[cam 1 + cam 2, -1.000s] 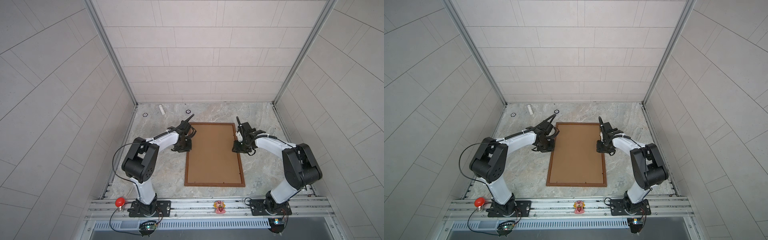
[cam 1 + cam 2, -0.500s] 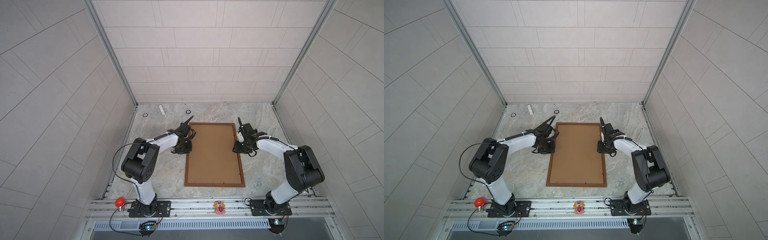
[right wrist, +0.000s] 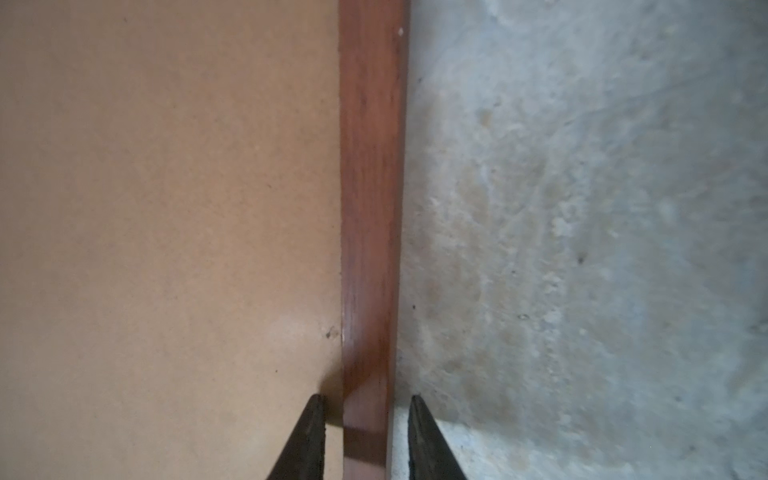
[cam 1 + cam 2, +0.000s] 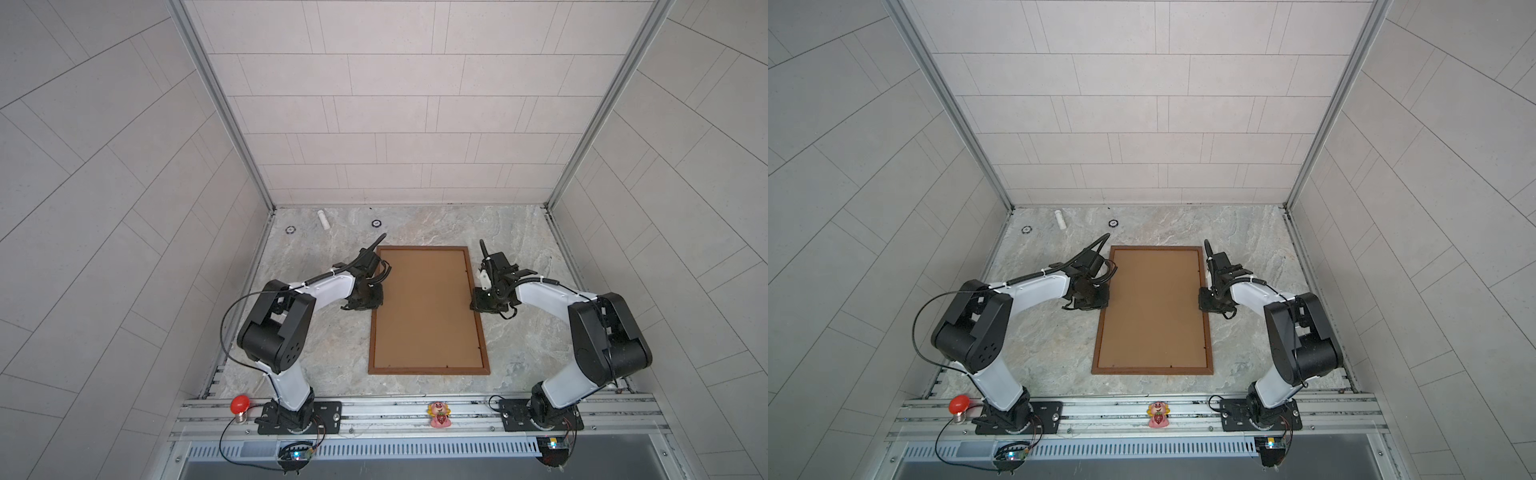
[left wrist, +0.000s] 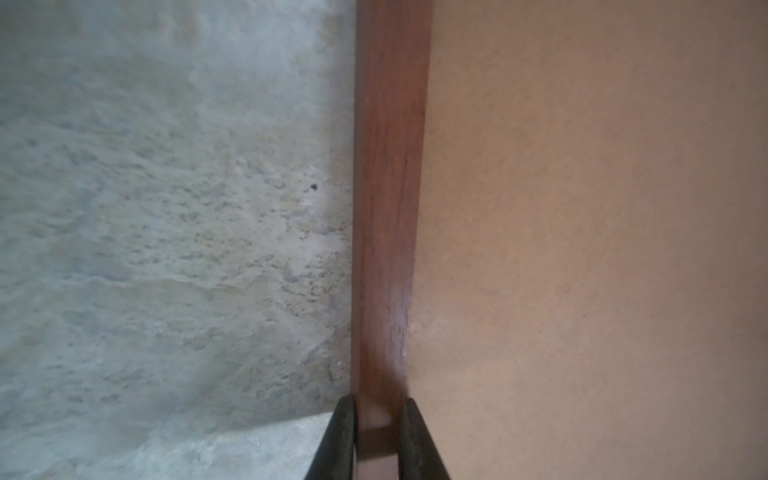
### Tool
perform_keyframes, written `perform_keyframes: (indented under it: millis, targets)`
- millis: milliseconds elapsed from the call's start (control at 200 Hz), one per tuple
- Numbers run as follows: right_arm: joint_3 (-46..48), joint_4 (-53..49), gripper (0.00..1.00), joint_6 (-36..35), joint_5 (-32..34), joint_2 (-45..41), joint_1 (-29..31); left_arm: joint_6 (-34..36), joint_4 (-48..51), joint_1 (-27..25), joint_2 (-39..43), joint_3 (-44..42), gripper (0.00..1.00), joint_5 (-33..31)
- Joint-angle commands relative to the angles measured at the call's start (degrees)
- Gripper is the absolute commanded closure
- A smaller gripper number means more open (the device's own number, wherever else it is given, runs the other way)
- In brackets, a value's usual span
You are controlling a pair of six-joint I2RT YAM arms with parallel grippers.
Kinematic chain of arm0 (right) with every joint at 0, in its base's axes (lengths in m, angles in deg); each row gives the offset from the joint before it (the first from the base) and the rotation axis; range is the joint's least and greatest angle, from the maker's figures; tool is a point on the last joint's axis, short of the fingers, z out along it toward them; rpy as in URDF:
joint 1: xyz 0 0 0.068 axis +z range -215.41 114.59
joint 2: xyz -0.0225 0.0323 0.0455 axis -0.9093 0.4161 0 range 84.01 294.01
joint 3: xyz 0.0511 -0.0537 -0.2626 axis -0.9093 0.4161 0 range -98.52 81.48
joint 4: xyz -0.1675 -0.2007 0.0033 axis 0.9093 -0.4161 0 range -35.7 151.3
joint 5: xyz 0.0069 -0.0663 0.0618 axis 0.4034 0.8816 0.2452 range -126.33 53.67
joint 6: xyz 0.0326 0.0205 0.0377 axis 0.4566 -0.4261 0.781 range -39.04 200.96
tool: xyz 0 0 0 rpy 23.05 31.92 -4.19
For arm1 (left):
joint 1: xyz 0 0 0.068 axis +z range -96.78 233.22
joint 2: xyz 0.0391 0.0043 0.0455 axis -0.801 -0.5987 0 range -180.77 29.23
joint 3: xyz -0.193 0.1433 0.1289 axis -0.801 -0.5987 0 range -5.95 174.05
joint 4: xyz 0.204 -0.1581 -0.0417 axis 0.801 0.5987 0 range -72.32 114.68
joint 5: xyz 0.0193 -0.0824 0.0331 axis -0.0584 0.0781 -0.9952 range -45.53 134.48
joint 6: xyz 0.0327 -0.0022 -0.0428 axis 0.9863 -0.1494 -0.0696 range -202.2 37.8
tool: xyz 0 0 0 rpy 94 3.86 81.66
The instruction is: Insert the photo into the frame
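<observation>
Lying flat at picture centre in both top views, on the marble table [image 4: 320,345]: frame [image 4: 429,370] [image 4: 1152,370], brown backing board [image 4: 426,307] inside. Clamped onto its left long rail: left gripper [image 5: 379,436], fingers pressing both sides. Straddling the right rail, gaps either side, gripping nothing: right gripper [image 3: 365,436].

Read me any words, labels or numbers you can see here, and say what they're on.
No readable text anywhere. The backing board in the frame is plain brown; the dark rings on the table are too small to tell any marking.
</observation>
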Motion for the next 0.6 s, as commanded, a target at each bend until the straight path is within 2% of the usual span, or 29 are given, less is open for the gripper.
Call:
perform_keyframes:
  millis: [0, 150, 385, 475, 590]
  targets:
    - [3.6, -0.8, 0.74, 1.1, -3.5, -0.1, 0.8, 0.1, 5.5, 0.3, -0.3, -2.8, 0.9, -1.7]
    - [7.1, 0.6, 0.79, 3.1, -4.9, -1.7, 2.2, -1.0, 4.9, 0.8, 0.7, -4.2, 0.92, 0.2]
    - [9.3, -0.7, 0.78, 3.3, -4.2, -5.5, 3.2, -1.5, 6.9, 0.8, 5.4, -6.5, 0.92, 0.8]
    - [7.8, -2.8, 0.74, 2.2, -2.2, -5.7, 3.2, -1.2, 8.6, 0.8, 6.4, -5.5, 0.92, 0.7]
    - [4.4, -5.5, 0.68, 2.1, -2.7, -7.8, 3.3, 0.6, 13.1, 1.1, 7.1, -1.7, 0.82, -4.0]
